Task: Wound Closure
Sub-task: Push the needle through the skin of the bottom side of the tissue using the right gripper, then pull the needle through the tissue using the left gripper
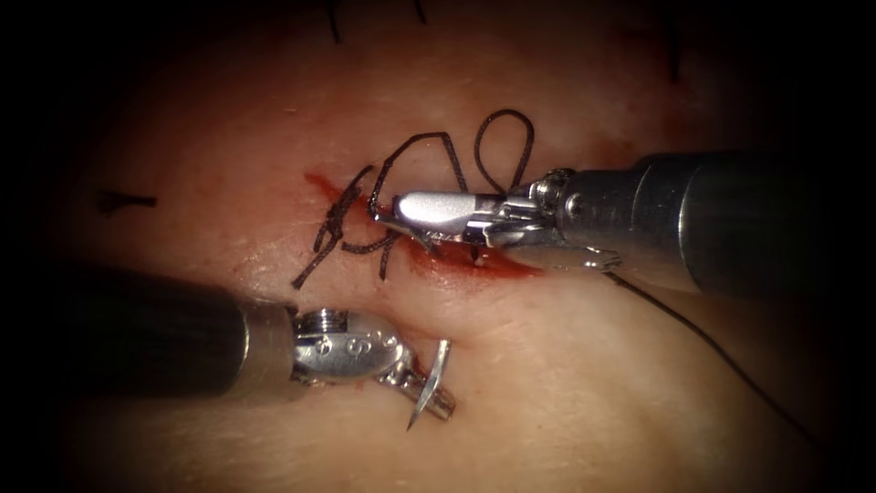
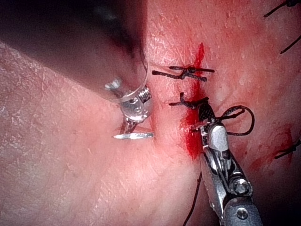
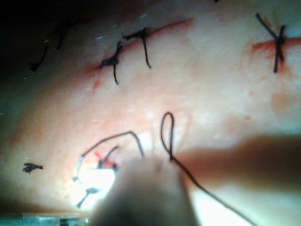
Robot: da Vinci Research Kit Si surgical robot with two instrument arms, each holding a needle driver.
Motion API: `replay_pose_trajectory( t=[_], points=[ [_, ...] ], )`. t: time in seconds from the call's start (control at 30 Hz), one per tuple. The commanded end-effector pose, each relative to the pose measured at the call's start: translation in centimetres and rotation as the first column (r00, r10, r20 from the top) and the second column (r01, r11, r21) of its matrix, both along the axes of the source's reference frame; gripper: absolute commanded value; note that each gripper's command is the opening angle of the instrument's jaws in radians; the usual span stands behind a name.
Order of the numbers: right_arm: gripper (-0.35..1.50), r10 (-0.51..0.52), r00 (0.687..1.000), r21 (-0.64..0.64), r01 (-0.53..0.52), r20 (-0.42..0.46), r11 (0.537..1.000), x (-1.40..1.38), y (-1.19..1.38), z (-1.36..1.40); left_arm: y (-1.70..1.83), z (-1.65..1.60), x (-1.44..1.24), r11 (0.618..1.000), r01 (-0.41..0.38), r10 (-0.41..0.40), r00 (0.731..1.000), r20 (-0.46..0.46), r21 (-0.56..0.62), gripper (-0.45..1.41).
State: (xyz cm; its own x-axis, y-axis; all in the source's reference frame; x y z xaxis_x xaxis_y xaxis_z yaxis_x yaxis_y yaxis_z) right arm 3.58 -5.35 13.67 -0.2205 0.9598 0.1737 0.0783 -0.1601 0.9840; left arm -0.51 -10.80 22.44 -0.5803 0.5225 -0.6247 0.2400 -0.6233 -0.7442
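With my left tool (image 1: 429,388) pinching the curved steel needle (image 1: 431,383) near its tip, where it comes out of the pale pork tissue (image 1: 593,383) below the red cut (image 1: 456,260), my right tool (image 1: 401,212) pinches the looped black thread (image 1: 502,146) over the cut, which I judge as the needle still being passed through the tissue.

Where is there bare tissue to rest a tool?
Bare tissue lies right of the left tool, which holds the needle near its tip, the needle still through the tissue. Crowded: the cut, with thread loops around the right tool.

A small dark mark (image 1: 126,200) sits at nine o'clock; short dark strokes (image 1: 334,23) cross the edge at twelve o'clock.
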Motion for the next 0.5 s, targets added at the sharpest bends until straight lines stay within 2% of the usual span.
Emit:
replay_pose_trajectory(
  t=[0.03, 0.07, 0.1, 0.2, 0.27, 0.3, 0.33, 0.4, 0.5],
  points=[
    [1.3, -0.001, 0.999, -0.096, 0.004, 0.032, 0.995, 0.03, 0.02, 0.06, -0.09, -0.01, -0.04, 1.0, 0.005, -0.005, 1.0, 0.0, 0.012, -0.23],
    [1.3, -0.001, 0.999, -0.096, 0.004, 0.032, 0.995, 0.03, 0.02, 0.06, -0.09, -0.01, -0.04, 1.0, 0.005, -0.005, 1.0, 0.0, 0.012, -0.23],
    [1.3, 0.008, 0.996, -0.241, 0.013, 0.084, 0.97, -0.02, 0.08, 0.06, -0.11, -0.11, -0.04, 1.0, 0.006, -0.005, 1.0, 0.022, -0.01, -0.21],
    [1.31, 0.001, 0.989, -0.369, 0.054, 0.147, 0.928, -0.16, 0.19, 0.06, -0.12, -0.29, -0.03, 0.996, 0.033, -0.028, 0.998, 0.058, -0.089, -0.11],
    [1.31, -0.015, 0.987, -0.388, 0.077, 0.162, 0.918, -0.28, 0.24, 0.05, -0.15, -0.39, -0.01, 0.983, 0.068, -0.058, 0.996, 0.065, -0.168, -0.03],
    [1.31, -0.015, 0.987, -0.388, 0.077, 0.162, 0.918, -0.28, 0.24, 0.05, -0.15, -0.39, -0.01, 0.983, 0.068, -0.058, 0.996, 0.065, -0.168, -0.03],
    [1.31, -0.035, 0.983, -0.393, 0.103, 0.178, 0.914, -0.37, 0.25, 0.04, -0.17, -0.44, 0.01, 0.971, 0.085, -0.071, 0.995, 0.07, -0.224, 0.09],
    [1.31, -0.057, 0.979, -0.392, 0.131, 0.195, 0.911, -0.44, 0.23, 0.04, -0.21, -0.46, 0.04, 0.96, 0.089, -0.071, 0.994, 0.078, -0.267, 0.17],
    [1.36, -0.086, 0.973, -0.384, 0.165, 0.214, 0.908, -0.54, 0.19, 0.0, -0.25, -0.5, 0.08, 0.938, 0.096, -0.071, 0.994, 0.087, -0.334, 0.41]
  ],
)
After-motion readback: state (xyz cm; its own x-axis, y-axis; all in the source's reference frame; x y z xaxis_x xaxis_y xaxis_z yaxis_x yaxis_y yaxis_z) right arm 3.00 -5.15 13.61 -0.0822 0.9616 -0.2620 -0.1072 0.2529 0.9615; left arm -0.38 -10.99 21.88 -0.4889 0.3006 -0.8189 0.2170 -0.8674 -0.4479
